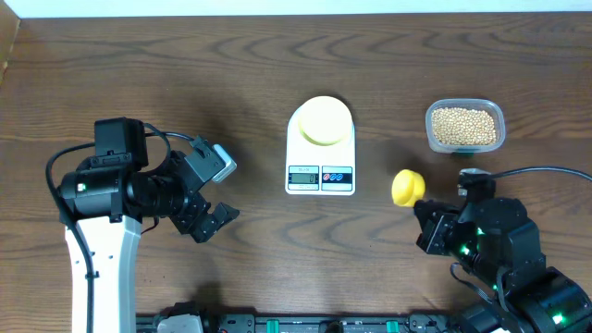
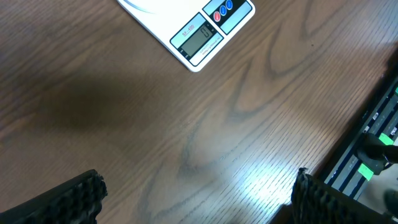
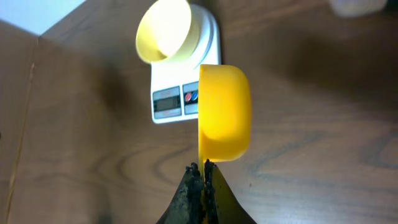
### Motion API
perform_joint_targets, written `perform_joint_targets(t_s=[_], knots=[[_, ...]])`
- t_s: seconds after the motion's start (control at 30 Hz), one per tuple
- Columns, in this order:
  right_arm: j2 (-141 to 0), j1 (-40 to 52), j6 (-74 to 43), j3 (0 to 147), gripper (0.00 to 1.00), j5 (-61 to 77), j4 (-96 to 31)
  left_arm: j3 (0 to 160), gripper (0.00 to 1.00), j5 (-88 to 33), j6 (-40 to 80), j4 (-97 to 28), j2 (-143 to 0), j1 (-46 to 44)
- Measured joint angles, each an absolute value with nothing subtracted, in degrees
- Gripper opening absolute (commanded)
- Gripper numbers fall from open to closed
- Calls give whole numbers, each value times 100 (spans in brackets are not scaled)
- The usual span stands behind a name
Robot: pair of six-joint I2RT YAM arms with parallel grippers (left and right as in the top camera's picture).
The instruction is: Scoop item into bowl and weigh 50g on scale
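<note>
Beans [image 1: 464, 126], small, round and beige-tan, all lie in the clear rounded-rectangular plastic tub [image 1: 500, 118] at the far right of the brown wooden table [image 1: 185, 74]; none show in the bowl, so scooping looks not yet begun.

The white flat digital kitchen scale [image 1: 320, 163] sits mid-table with its display toward the robot, probably so the reading faces the cameras. On its far end stands the small round pale yellow-cream bowl [image 1: 324, 120], ready to be filled and weighed in place.

The left gripper [image 2: 196, 208] hangs over bare wood left of the scale, fingers wide apart and holding nothing, seemingly kept out of the way.

The right gripper [image 3: 203, 169] is closed tight on the thin handle of the bright yellow plastic measuring scoop [image 1: 407, 186]. It holds the scoop between scale and tub, just near the tub, likely to dip into the beans next. The cup is turned on its side, so I cannot tell what is inside.
</note>
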State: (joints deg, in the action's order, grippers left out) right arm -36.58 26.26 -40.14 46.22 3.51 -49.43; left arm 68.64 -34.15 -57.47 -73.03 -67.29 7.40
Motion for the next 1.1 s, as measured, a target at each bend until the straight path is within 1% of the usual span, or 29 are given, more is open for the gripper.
perform_joint_targets(t_s=[0.3,0.37,0.5,0.63,0.77,0.83,0.9,1.1], knots=[[-3706,2626,-4003,4624,1,-478,-4584,6864,98,-3415,-5749,-7301,-6729,740],[-3793,2626,-3988,4624,1,-858,-4504,6864,98,-3415,-5749,-7301,-6729,740],[-4147,2624,-3986,4639,1,-1514,-3854,6864,98,-3413,-5747,-7301,-6729,740],[-4670,2495,-4160,4644,1,-1800,-3551,6864,98,-3413,-5747,-7301,-6729,740],[-5288,2169,-4353,4644,1,-1763,-3450,6864,98,-3413,-5749,-7299,-6731,740],[-5533,1949,-4397,4646,1,-1726,-3155,6864,98,-3413,-5749,-7301,-6729,740],[-5588,1699,-4416,4652,1,-1651,-2939,6864,98,-3413,-5747,-7301,-6729,740],[-5581,1085,-4016,5043,1,-1190,-3039,6864,98,-3413,-5747,-7301,-6729,740]])
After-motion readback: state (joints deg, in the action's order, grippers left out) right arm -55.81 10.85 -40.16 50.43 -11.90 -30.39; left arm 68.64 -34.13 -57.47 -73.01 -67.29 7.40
